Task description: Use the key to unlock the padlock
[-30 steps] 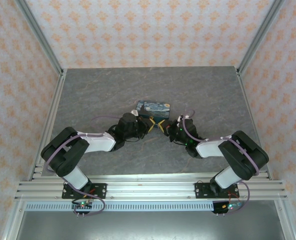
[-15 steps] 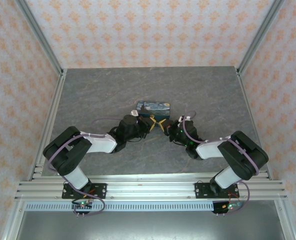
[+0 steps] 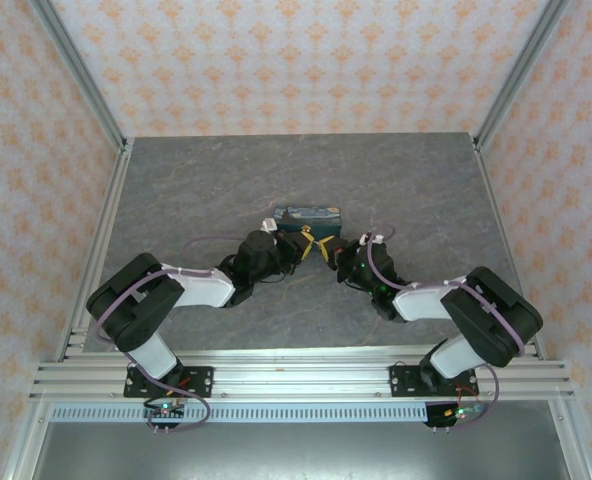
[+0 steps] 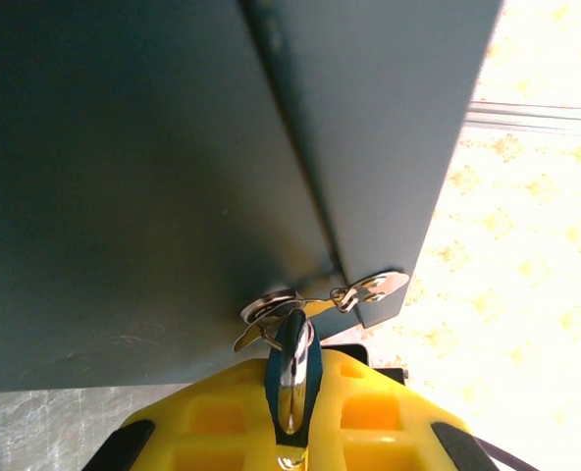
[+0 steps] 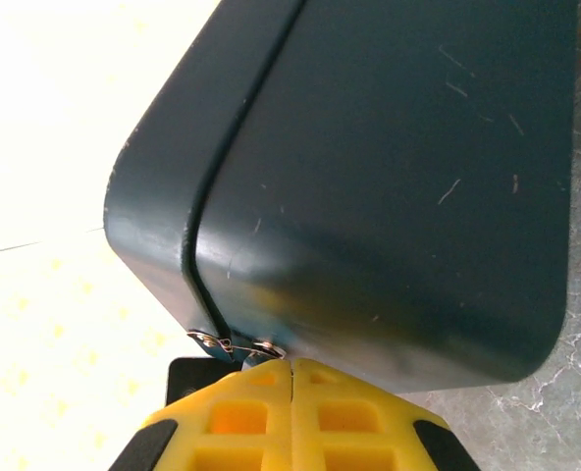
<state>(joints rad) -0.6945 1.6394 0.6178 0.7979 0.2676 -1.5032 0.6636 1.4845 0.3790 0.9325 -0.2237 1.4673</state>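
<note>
Two grippers crowd the box's [image 3: 308,213] 6 o'clock edge: left gripper [image 4: 290,371] pinches a silver loop [image 4: 292,345], right gripper [image 5: 291,371] is pressed together. Uneven pulling could tip it.

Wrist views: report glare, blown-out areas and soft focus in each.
Left wrist: the wallpaper right of the dark teal rounded box is blown out, and a bright glint sits on the small silver metal piece between the yellow fingers. Right wrist: background left of the box is washed out; its scratches read sharp.
</note>
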